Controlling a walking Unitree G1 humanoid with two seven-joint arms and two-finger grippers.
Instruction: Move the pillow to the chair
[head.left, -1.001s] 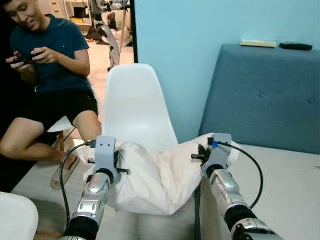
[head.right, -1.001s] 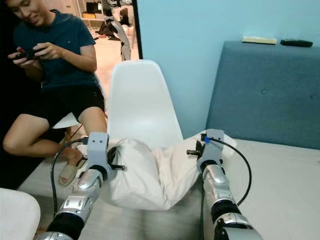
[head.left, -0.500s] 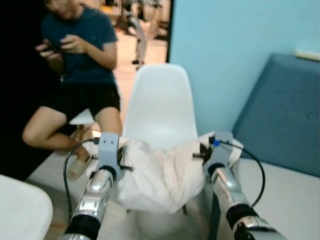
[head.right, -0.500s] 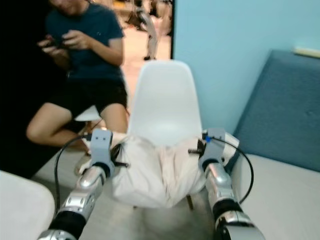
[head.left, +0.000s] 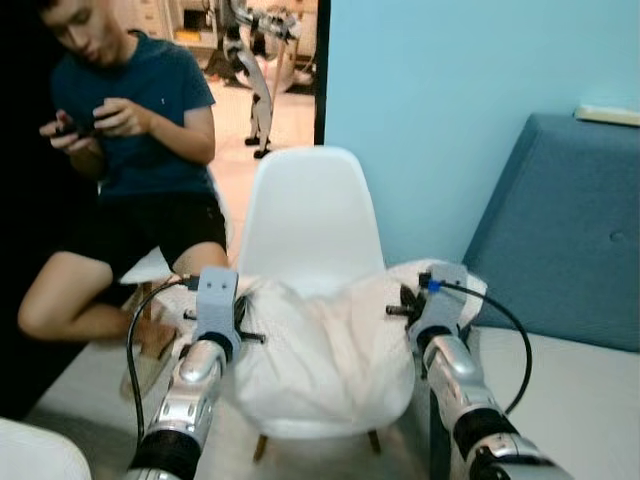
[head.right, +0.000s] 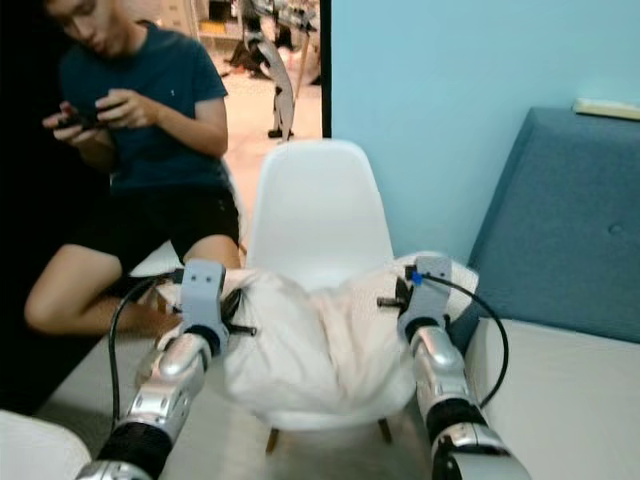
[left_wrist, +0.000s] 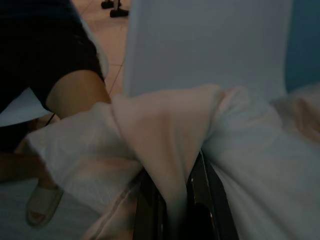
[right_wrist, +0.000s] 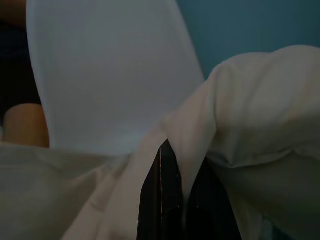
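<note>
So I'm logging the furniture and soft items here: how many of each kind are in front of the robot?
Pillow: 1
White chair: 3
Blue sofa: 1
Total: 5

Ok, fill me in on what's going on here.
The robot holds a white pillow by its two ends, left gripper and right gripper each pinched shut on the fabric. The pillow sags over the white chair's seat. A person sits to the left, looking at a handheld device.
</note>
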